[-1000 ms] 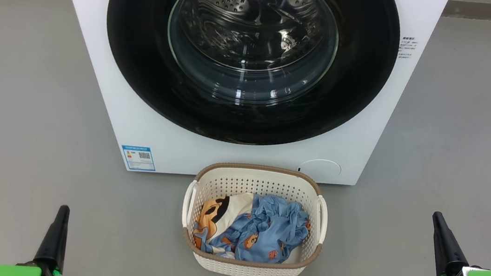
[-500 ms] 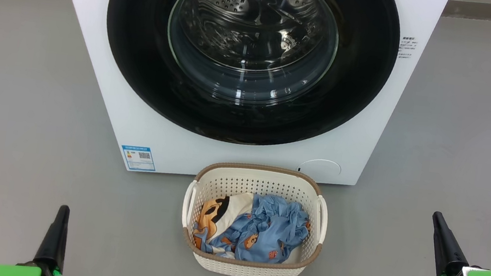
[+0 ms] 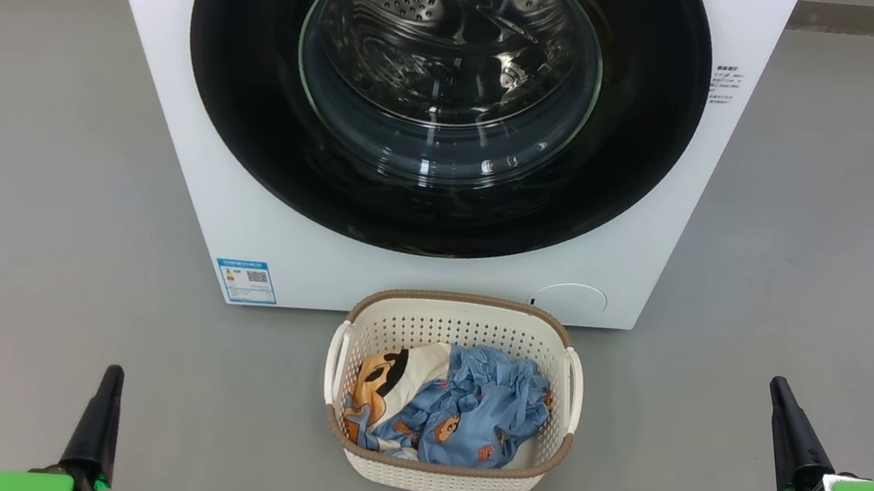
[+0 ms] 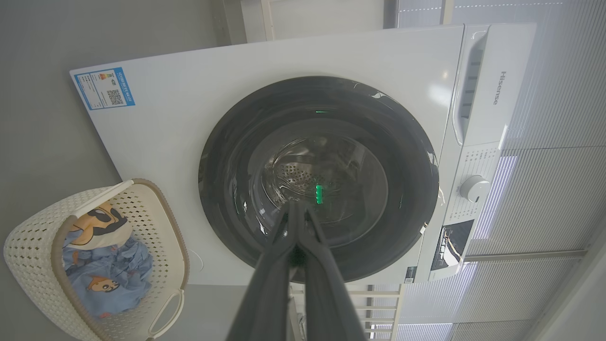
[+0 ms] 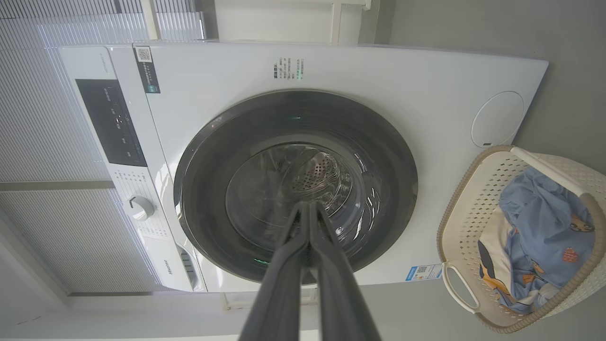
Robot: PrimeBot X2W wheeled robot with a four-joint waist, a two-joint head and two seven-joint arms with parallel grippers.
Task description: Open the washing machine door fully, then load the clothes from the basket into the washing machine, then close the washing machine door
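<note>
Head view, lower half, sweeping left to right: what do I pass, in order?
left gripper, shut → blue label on the machine's lower corner → basket → right gripper, shut

The left hand [image 3: 112,374] is hovering over the floor [image 3: 35,188] toward its near left, both dark fingers pressing together into one point aimed forward. The right hand [image 3: 779,388] is hovering toward the near right, fingers likewise pressing tip to tip, gripping nothing, green wrist housing showing.
</note>
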